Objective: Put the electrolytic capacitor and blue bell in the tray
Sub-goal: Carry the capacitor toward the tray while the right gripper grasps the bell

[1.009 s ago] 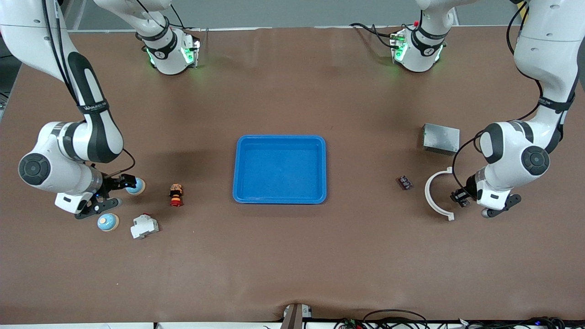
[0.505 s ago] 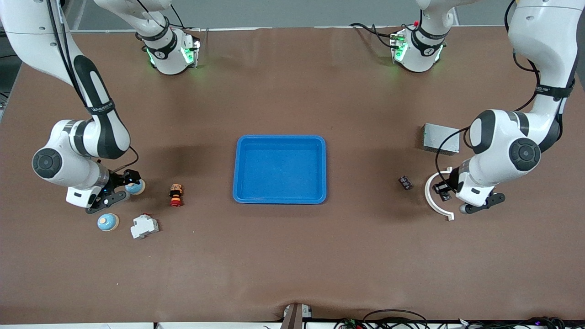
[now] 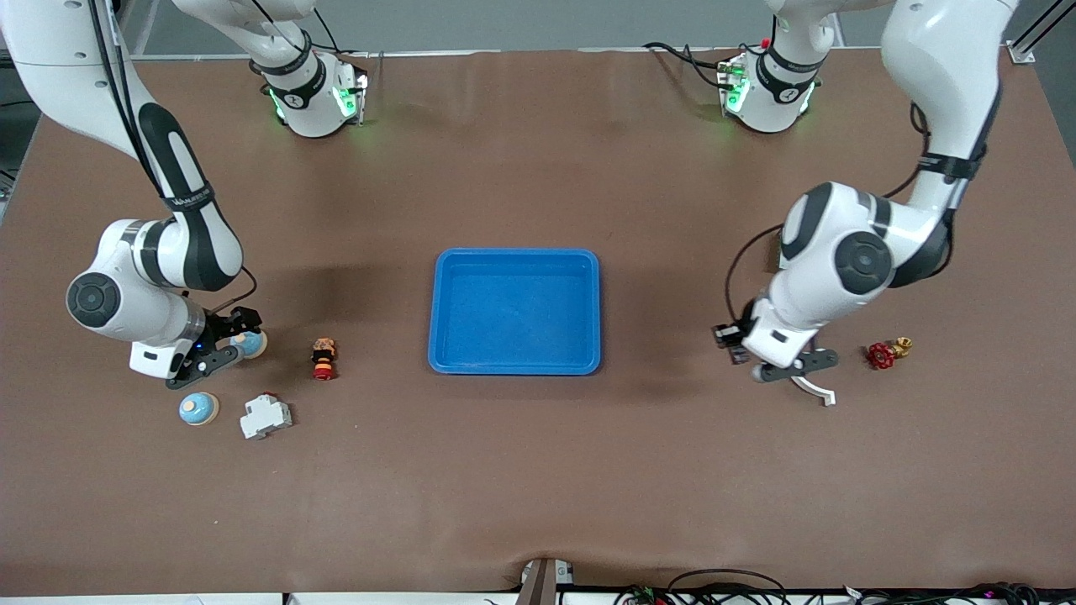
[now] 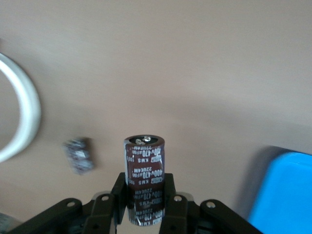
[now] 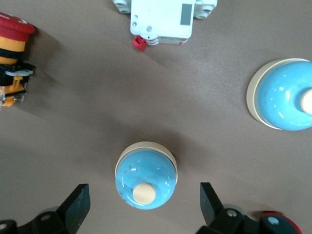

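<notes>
The electrolytic capacitor (image 4: 144, 178), a dark brown can with white print, is clamped upright between the fingers of the left gripper (image 4: 145, 204), up in the air over bare table between the tray (image 3: 514, 310) and the white curved bracket (image 3: 815, 390). Below it on the table lies a small dark component (image 4: 78, 155), just beside that bracket. The blue tray sits mid-table with nothing in it.

Over at the right arm's end, the right gripper (image 5: 144, 207) hangs low with its fingers spread wide on either side of a blue bell (image 5: 146, 176), not touching it. A second blue bell (image 5: 282, 95) rests close by, nearer the front camera. A white circuit breaker (image 3: 266, 416) lies beside that second bell, and a red emergency-stop button (image 3: 323, 358) stands between the bells and the tray. A red-handled valve (image 3: 886, 353) rests toward the left arm's end.
</notes>
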{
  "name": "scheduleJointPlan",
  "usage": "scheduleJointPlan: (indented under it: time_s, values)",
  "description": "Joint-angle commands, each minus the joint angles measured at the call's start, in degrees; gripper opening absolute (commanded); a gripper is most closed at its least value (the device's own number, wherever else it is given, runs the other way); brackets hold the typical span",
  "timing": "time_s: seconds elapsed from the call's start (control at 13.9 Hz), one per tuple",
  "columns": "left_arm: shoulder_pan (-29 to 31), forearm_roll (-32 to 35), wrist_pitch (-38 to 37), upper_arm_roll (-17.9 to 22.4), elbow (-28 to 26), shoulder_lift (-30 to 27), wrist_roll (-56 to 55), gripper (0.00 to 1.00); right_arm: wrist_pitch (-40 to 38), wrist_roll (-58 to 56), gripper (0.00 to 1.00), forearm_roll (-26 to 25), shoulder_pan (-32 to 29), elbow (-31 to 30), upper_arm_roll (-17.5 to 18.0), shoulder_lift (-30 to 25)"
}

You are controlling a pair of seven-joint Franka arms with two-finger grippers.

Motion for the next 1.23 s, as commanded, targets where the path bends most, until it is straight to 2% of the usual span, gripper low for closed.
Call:
scheduleJointPlan:
  time_s: [0.0,0.14,0.65,0.87,1.15]
  values:
    - [-6.6,1.1,-5.3,0.2,9.2,5.0,-15.3,0.0,1.7,-2.0,1.0,-0.4,-1.0,-0.7,0.6,0.3]
    - [-10.2,1.3,-7.9,0.3,12.7,7.7,-22.5,0.0,1.7,-3.4,1.0,-0.3,-1.6,-0.7,0.6,0.7]
    - [-18.6,2.0,-8.0,0.9,14.2,8.5,-36.7,0.0,9.4,-3.4,1.0,-0.3,-1.5,-6.6,0.6,0.9]
    - [-22.3,3.0,-7.9,1.1,13.7,11.5,-44.3,0.0,9.8,-3.5,1.0,-0.3,-1.5,-6.6,0.6,1.2]
    - [-25.1,4.0,-7.9,1.0,13.6,15.0,-46.6,0.0,11.2,-3.5,1.0,-0.4,-1.5,-6.6,0.6,2.0]
